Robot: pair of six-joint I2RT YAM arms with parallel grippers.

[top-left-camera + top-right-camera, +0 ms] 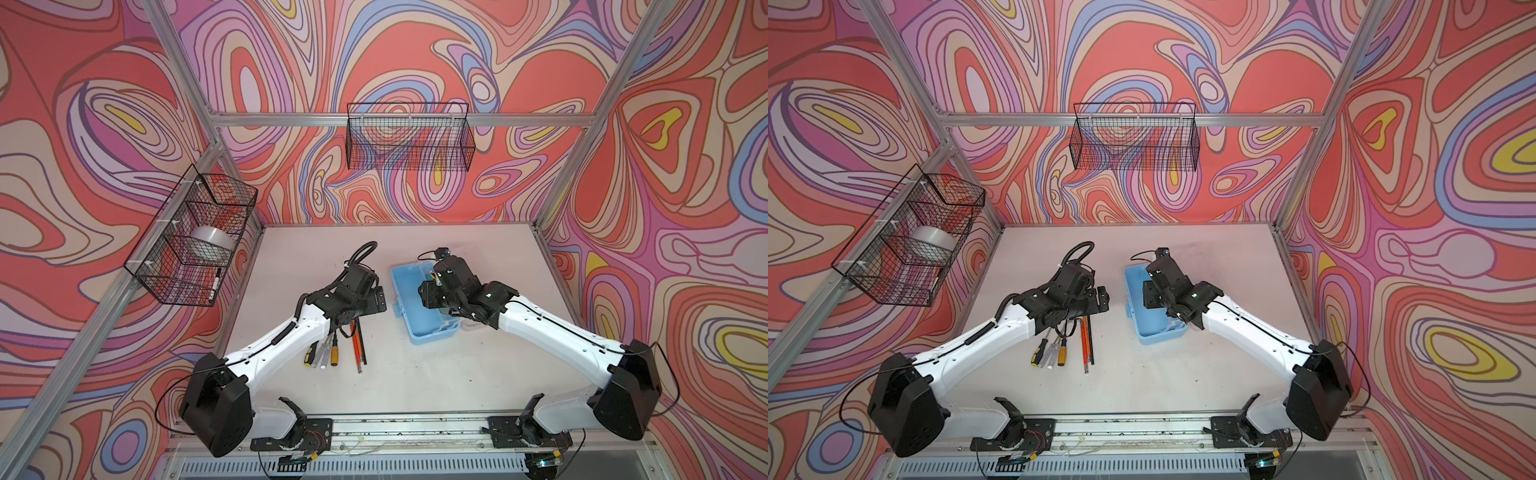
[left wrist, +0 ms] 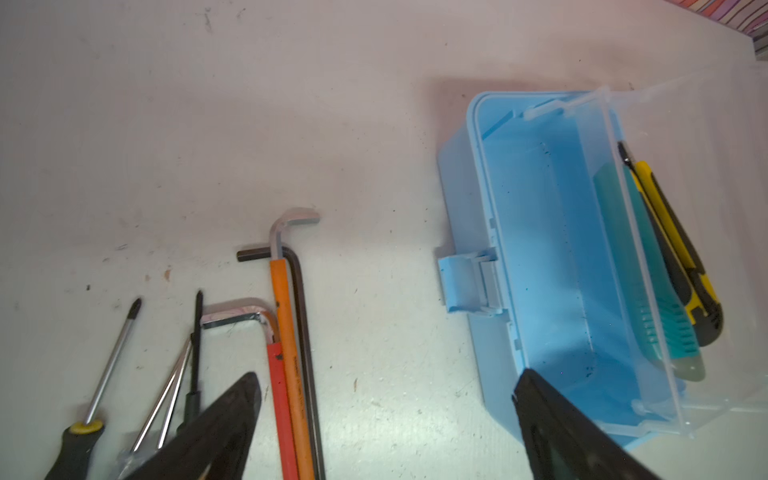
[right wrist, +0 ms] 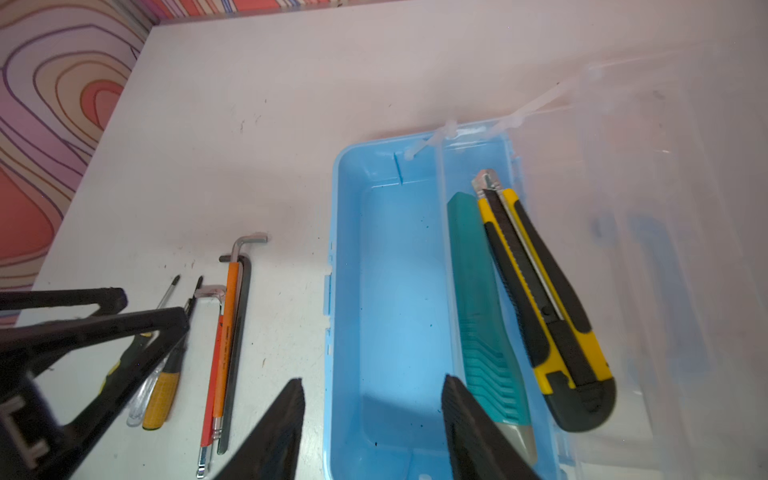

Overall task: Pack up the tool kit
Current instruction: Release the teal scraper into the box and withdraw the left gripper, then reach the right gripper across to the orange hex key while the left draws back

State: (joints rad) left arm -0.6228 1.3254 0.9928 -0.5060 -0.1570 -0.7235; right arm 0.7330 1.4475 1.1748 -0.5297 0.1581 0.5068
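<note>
**Top views.** The light-blue box point(image 1: 432, 337) is found open on the white table point(image 1: 415, 386), right of centre, in both top views. The right gripper point(image 1: 432, 297) is held over the box. The left gripper point(image 1: 365, 305) is held just left of it, above the far ends of the loose tools. The screwdrivers point(image 1: 322, 353) and hex keys point(image 1: 358, 349) are laid side by side on the table, apart from the box. The state of the fingers cannot be read from either top view.

**Left wrist view.** The left gripper's fingers point(image 2: 220, 424) are seen spread wide, and nothing is gripped between them. The hex keys and screwdrivers are noted on the table beneath. The box's latch point(image 2: 457, 282) is turned toward the tools. The clear lid point(image 2: 727, 187) lies open on the side away from them.

**Right wrist view.** The right gripper's fingers point(image 3: 286, 424) are seen parted above the box's interior, and nothing is held between them. A teal utility knife point(image 3: 482, 316) is lodged inside the box along the lid-side wall. A yellow-and-black utility knife point(image 3: 548, 299) is placed just beside it, at the hinge edge. Whether it rests in the box or on the lid cannot be determined. The left gripper is recorded above the screwdriver handles.
</note>
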